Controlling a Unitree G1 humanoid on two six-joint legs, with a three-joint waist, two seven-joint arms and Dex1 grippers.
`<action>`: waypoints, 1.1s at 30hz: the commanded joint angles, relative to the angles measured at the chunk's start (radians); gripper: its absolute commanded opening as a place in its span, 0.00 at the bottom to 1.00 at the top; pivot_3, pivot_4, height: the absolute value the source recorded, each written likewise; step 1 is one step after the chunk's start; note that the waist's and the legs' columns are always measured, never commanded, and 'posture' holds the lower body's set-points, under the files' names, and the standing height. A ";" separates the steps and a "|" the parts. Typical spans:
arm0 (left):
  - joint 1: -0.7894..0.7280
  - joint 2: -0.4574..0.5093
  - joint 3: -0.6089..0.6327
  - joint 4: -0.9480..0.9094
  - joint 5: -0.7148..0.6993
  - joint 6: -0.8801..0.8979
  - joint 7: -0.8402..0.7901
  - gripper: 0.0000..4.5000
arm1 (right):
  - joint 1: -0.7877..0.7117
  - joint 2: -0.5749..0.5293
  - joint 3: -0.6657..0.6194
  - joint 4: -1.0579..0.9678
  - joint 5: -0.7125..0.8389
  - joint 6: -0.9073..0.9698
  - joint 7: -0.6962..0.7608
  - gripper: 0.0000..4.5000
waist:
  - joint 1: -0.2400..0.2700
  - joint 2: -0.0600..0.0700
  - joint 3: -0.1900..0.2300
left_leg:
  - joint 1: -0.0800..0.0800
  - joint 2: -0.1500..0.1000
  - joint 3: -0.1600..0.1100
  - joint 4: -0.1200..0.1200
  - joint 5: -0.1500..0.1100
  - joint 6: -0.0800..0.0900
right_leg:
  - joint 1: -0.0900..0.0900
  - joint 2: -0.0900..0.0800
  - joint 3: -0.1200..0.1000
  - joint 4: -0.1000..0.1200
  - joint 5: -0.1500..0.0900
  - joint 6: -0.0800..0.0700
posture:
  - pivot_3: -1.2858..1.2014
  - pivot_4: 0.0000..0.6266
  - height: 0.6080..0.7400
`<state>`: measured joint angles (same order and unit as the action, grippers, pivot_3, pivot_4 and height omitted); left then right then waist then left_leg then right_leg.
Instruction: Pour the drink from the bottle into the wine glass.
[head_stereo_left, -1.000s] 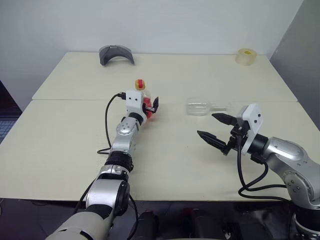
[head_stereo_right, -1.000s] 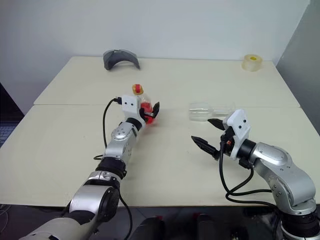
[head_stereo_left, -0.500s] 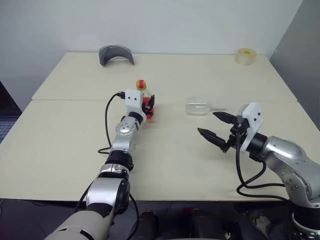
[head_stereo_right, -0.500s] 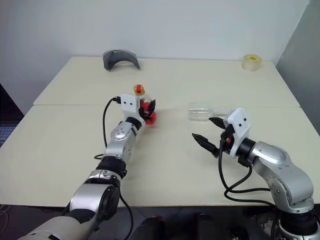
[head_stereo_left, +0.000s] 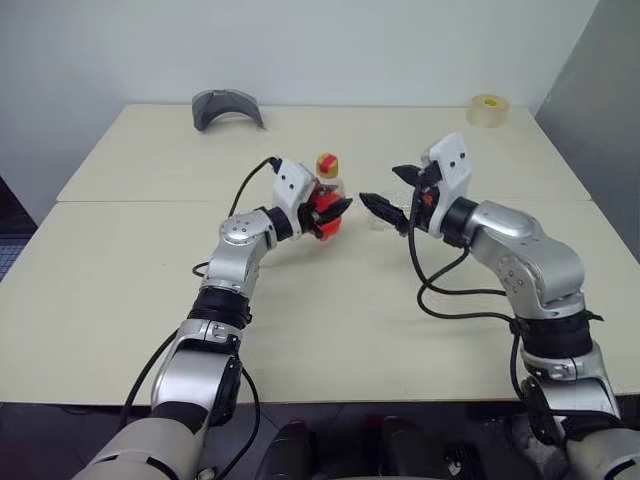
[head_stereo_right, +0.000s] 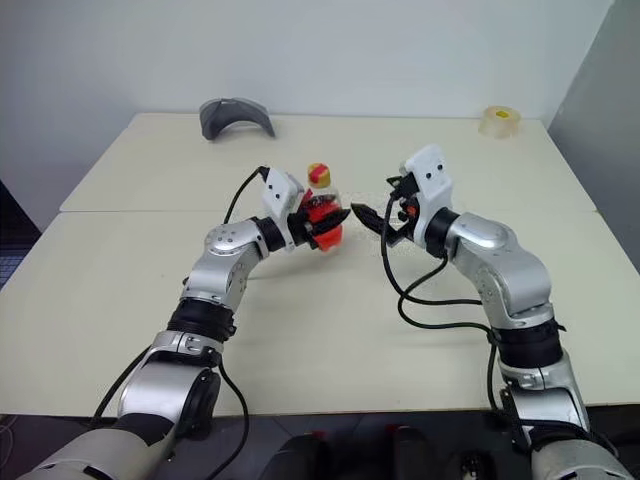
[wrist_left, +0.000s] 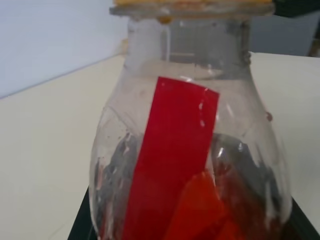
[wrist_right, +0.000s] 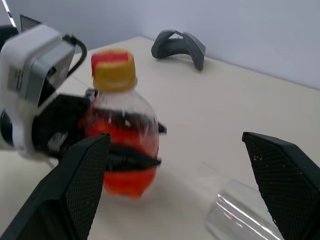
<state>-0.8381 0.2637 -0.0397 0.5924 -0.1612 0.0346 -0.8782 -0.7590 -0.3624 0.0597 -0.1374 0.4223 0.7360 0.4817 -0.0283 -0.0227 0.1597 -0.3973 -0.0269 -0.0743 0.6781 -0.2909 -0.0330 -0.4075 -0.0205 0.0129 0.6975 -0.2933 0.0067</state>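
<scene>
Red drink sits low in the bottle (head_stereo_left: 325, 195), capped and gripped by the left pincer (head_stereo_left: 328, 212) above the worktop (head_stereo_left: 120, 290). Right pincer (head_stereo_left: 392, 192), wide open and empty, hovers beside it. Wine glass (wrist_right: 237, 216) lies toppled to the right of the bottle; uncapping, righting and pouring remain.

Left gripper (head_stereo_left: 327, 212) jaws clamp the bottle (head_stereo_left: 326, 196); right gripper (head_stereo_left: 392, 190) jaws spread beside it
</scene>
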 joint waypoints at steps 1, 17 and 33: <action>-0.059 -0.012 -0.004 -0.005 -0.025 -0.037 -0.052 0.39 | -0.058 0.020 -0.044 0.018 0.035 0.007 0.015 1.00 | 0.000 0.000 0.000 | 0.000 0.000 0.000 0.000 0.000 0.000 | 0.000 0.000 0.000 0.000 0.000 0.000 | 0.52 0.24 1.00; -0.104 -0.061 0.007 0.072 -0.018 -0.073 -0.073 0.37 | -0.145 0.036 -0.036 0.098 0.072 0.023 0.124 0.96 | -0.004 0.000 0.000 | -0.002 0.000 0.000 0.000 -0.002 0.003 | -0.002 0.000 0.001 0.001 0.000 0.000 | 0.52 0.24 1.00; -0.072 -0.086 0.003 0.018 -0.026 -0.071 -0.059 0.34 | -0.161 0.065 -0.055 0.110 0.095 0.037 0.156 0.28 | -0.004 0.000 0.000 | -0.002 0.000 0.001 0.000 -0.002 0.003 | -0.003 0.000 0.001 0.001 0.000 0.000 | 0.52 0.24 1.00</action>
<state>-0.9025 0.1925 -0.0443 0.6717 -0.1590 -0.0232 -0.9454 -0.8845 -0.3139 0.0267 -0.0010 0.4751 0.7751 0.6276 -0.0323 -0.0225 0.1598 -0.3992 -0.0269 -0.0736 0.6784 -0.2923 -0.0305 -0.4102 -0.0208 0.0141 0.6988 -0.2932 0.0066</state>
